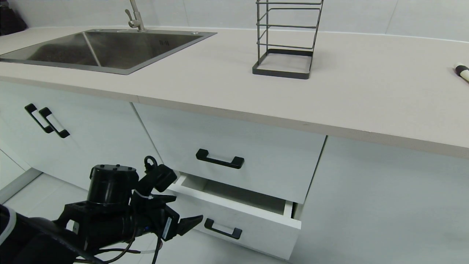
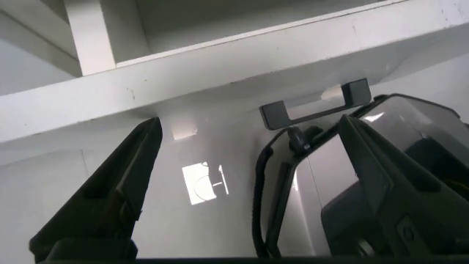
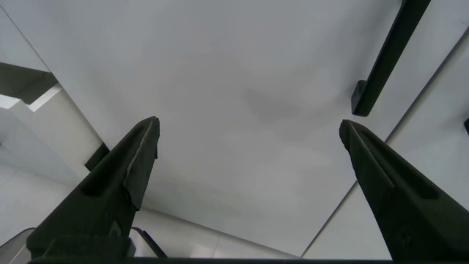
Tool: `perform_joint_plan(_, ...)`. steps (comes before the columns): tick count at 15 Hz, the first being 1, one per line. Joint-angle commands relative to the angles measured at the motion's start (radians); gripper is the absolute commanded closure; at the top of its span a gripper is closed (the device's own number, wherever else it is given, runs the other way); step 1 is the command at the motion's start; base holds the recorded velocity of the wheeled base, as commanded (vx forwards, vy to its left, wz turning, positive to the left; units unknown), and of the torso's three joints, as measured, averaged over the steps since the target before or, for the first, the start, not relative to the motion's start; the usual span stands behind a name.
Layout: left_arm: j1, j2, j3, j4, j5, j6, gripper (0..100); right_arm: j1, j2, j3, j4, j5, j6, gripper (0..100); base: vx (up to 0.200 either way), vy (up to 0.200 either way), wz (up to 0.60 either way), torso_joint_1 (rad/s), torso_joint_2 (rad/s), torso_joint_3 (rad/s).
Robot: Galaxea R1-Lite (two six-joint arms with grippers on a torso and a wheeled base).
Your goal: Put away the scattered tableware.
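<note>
Left wrist view has the left gripper (image 2: 249, 130) spread, facing the handle (image 2: 315, 108) of the part-open lower drawer (image 1: 256, 223), just short of it; the right gripper (image 3: 249, 128) is spread too, empty; a utensil (image 1: 462, 72) lies far right on the counter (image 1: 366, 91); probably best to centre the fingers about the bar, close, then pull straight out.

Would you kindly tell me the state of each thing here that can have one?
lower drawer: partly pulled open
upper drawer: shut
cabinet doors: shut
tap: off, no water running
wire rack: upright
left gripper: open, near the lower drawer's handle
right gripper: open, holding nothing
</note>
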Motion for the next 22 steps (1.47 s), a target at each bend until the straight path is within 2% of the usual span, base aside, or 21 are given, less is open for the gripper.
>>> perform_joint_plan(1, 0.000, 0.024, -0.030, 0.000, 0.000, 0.000, 0, 0.000, 0.001, 0.000, 0.000, 0.000, 0.000, 0, 0.000, 0.000, 0.00, 0.000, 0.00, 0.000)
perform_joint_plan(7, 0.002, 0.090, -0.150, 0.000, 0.003, 0.002, 0, 0.000, 0.001, 0.000, 0.000, 0.000, 0.000, 0, 0.000, 0.000, 0.00, 0.000, 0.00, 0.000)
perform_joint_plan(11, 0.002, 0.085, -0.135, 0.000, 0.003, 0.008, 0, 0.000, 0.001, 0.000, 0.000, 0.000, 0.000, 0, 0.000, 0.000, 0.00, 0.000, 0.00, 0.000)
perform_joint_plan(12, 0.002, 0.073, -0.115, -0.001, 0.003, 0.009, 0, 0.000, 0.001, 0.000, 0.000, 0.000, 0.000, 0, 0.000, 0.000, 0.00, 0.000, 0.00, 0.000)
perform_joint_plan(18, 0.002, -0.188, 0.178, -0.107, 0.002, 0.006, 0, 0.000, 0.001, 0.000, 0.000, 0.000, 0.000, 0, 0.000, 0.000, 0.00, 0.000, 0.00, 0.000)
perform_joint_plan(19, 0.002, -0.216, 0.200, -0.115, 0.002, 0.005, 0, 0.000, 0.001, 0.000, 0.000, 0.000, 0.000, 0, 0.000, 0.000, 0.00, 0.000, 0.00, 0.000)
perform_joint_plan(22, 0.025, -0.555, 0.379, -0.119, 0.003, 0.002, 0, 0.000, 0.001, 0.000, 0.000, 0.000, 0.000, 0, 0.000, 0.000, 0.00, 0.000, 0.00, 0.000)
